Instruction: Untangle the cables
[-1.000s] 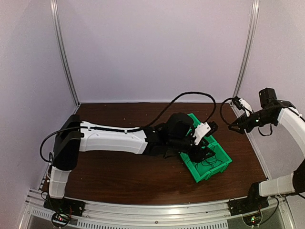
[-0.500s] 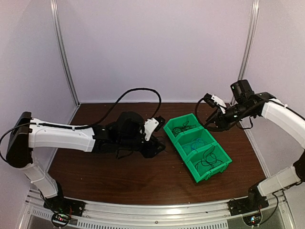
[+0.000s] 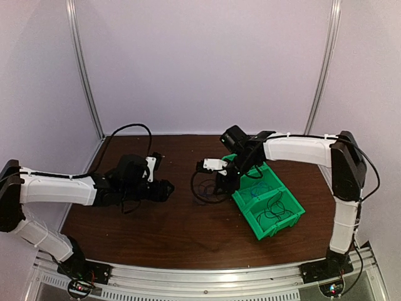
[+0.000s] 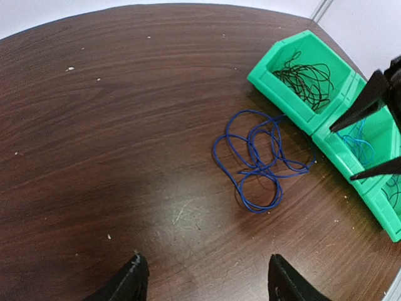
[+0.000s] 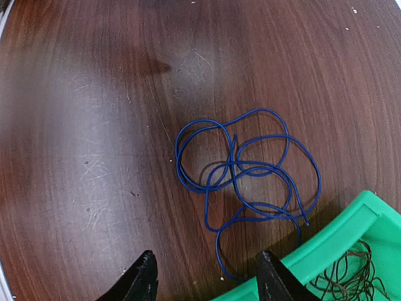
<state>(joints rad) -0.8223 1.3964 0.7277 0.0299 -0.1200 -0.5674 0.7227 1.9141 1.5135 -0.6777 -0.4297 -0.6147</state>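
While both pincers hang spread wide with nothing between the fingers, the blue cable (image 5: pixel 245 177) sprawls flat on the table (image 4: pixel 94 125). It lies at the nine o'clock side of the green bin (image 3: pixel 276 231), and its nearest strands seem to reach the bin wall. Left gripper (image 4: pixel 205 285) waits at the tangle's nine o'clock, apart from it. Right gripper (image 5: pixel 207 279) hovers right over it, reaching in from two o'clock. More wire sits in the bin: black cables (image 4: pixel 307 74) in the far compartment, a second blue wire (image 4: pixel 360 141) in the middle one.

Handling call: thin, featherweight wire, soft and springy, so the whole bundle will likely slide along if one loop gets tugged. The jacket looks slick, so a pinch must bite squarely. Best holds, I'd say: what looks like a free end near the knot's centre, or the big outer loop at the tangle's twelve o'clock in the right wrist view, clear of the crossings. One pincer pins, the other draws away, gently, or those crossings cinch tight.
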